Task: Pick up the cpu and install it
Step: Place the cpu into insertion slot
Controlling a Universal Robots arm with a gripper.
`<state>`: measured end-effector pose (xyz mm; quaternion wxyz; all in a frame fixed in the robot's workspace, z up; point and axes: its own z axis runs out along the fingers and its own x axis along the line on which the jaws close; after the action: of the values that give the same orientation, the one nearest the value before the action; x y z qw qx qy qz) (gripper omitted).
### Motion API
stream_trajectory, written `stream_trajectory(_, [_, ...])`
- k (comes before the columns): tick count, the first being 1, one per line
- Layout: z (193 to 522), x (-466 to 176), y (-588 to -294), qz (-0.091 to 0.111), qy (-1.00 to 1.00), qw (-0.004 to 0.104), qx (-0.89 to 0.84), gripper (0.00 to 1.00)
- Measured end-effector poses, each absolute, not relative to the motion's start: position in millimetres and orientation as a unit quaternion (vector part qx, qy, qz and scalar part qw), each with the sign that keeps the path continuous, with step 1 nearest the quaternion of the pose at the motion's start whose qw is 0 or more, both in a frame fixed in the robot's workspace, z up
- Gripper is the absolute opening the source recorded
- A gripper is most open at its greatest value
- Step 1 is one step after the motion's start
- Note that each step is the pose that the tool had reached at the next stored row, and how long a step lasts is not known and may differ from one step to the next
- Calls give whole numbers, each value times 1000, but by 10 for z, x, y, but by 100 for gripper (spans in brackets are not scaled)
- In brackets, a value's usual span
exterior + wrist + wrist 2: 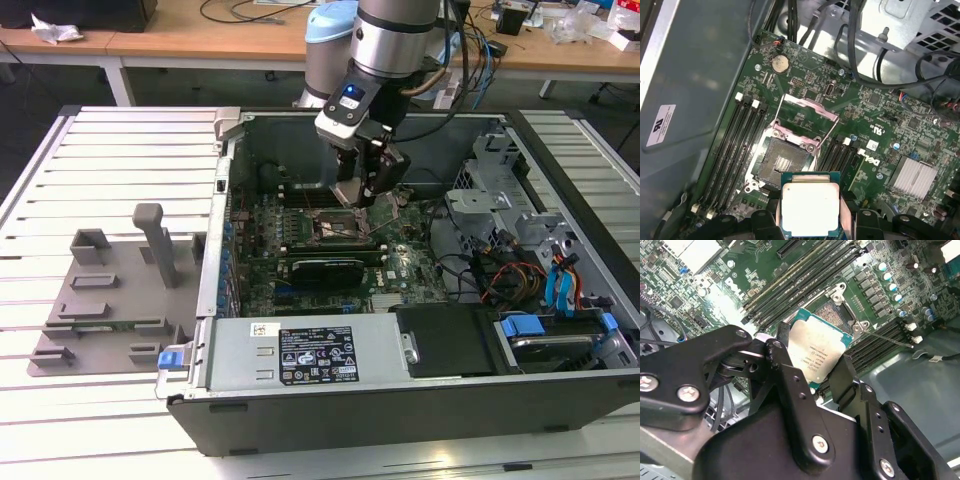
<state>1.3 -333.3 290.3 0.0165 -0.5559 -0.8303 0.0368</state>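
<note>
Black end effector [366,188] grips thin square silver-topped cpu [810,206] above green motherboard [867,117], near open silver-framed socket [783,161].

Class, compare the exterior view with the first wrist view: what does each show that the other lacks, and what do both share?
The exterior view adds the grey plastic tray fixture on the white slatted table and the silver robot arm. The first wrist view adds the round silver coin battery and the flat square silver-topped cpu, held near the open square silver-framed socket. Both share that socket, the green motherboard and the black gripper.
</note>
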Motion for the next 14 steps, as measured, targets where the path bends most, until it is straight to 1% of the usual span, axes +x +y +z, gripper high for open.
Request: stream_trajectory(14, [2903,13,-3334,36,-789,19,-614,55])
